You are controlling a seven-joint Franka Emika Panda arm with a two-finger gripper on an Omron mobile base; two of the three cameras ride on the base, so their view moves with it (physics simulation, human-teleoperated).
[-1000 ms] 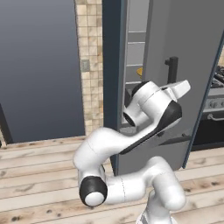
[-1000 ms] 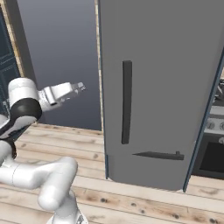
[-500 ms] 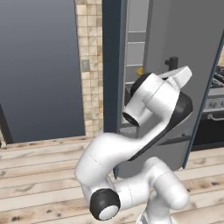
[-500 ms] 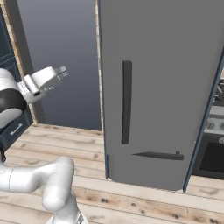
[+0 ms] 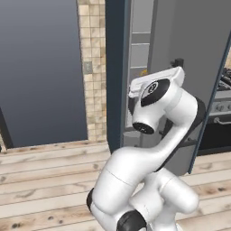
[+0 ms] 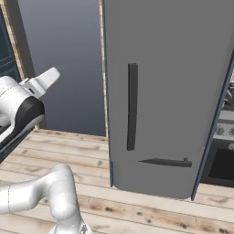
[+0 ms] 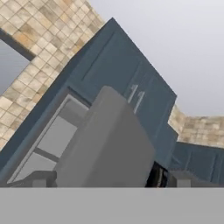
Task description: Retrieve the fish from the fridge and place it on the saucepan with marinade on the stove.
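Little done: fridge [image 6: 164, 91] door ajar, pale shelves [image 5: 139, 54] visible through gap; fingers [image 7: 107, 180] spread, holding nothing. Fish retrieval, placing on saucepan remain.

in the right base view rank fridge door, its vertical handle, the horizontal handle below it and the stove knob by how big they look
1. fridge door, by far the largest.
2. vertical handle, long and dark.
3. horizontal handle, shorter and thinner.
4. stove knob, smallest; it sits farther back and partly behind the door edge, so its true size is unsure.
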